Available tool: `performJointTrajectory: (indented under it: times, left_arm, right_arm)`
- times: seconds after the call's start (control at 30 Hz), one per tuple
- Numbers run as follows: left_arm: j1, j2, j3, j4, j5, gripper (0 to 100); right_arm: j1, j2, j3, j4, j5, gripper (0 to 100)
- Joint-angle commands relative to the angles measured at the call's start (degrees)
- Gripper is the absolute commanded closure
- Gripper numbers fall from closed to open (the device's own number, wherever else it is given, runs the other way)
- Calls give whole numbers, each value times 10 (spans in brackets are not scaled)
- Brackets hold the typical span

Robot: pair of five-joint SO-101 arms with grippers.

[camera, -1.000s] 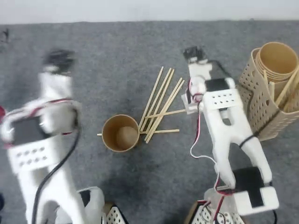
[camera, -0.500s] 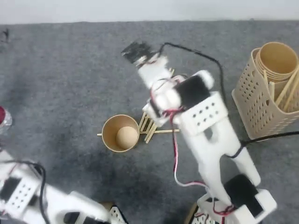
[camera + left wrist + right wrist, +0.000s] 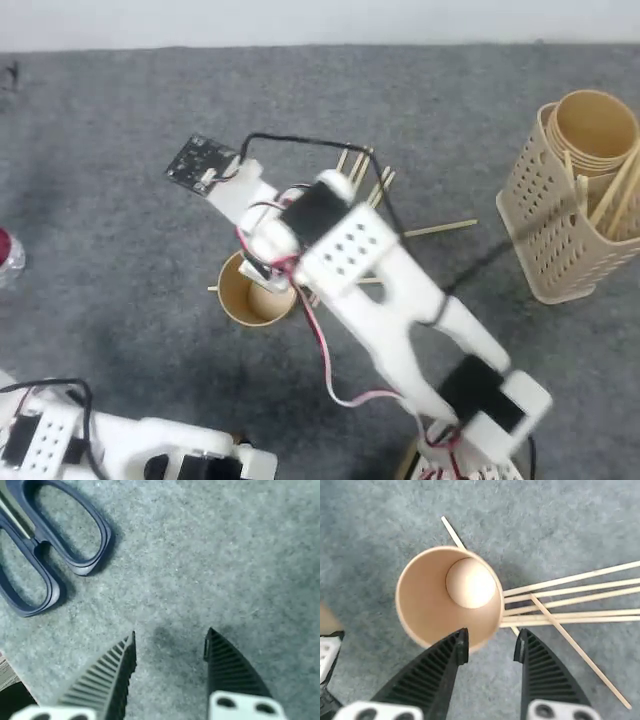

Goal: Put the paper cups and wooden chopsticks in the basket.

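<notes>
A grey, felt-like surface with a fine fibrous texture is spread from left to right. Along the far edge a pale, plain strip is seen; whether it is a wall cannot be told. The light is even, and soft shadows are cast on the grey surface. At the left edge a small red object is cut off.

A tan slotted basket stood upright, holding stacked paper cups and a few chopsticks. Well apart from the basket, one brown cup stood upright and open-mouthed. Loose chopsticks lay fanned between that cup and the basket.
</notes>
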Motion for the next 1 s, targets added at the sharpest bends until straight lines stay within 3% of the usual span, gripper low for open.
performJointTrajectory:
  times: [0.0, 0.27, 0.5, 0.63, 0.97]
  left_arm:
    - [-5, -13, -1, -10, -6, 782]
    - [10, -13, 0, -10, -6, 782]
    - [30, -13, 0, -8, -6, 782]
    - [29, -13, 0, -8, -6, 782]
    - [31, -13, 7, -10, -6, 782]
  right_arm:
    - [7, 39, -25, -30, 7, 825]
    - [37, 101, -25, -45, 7, 834]
    - [65, 130, -25, -45, 50, 992]
    - [95, 145, -27, -45, 50, 991]
    - [193, -99, -159, 65, 55, 991]
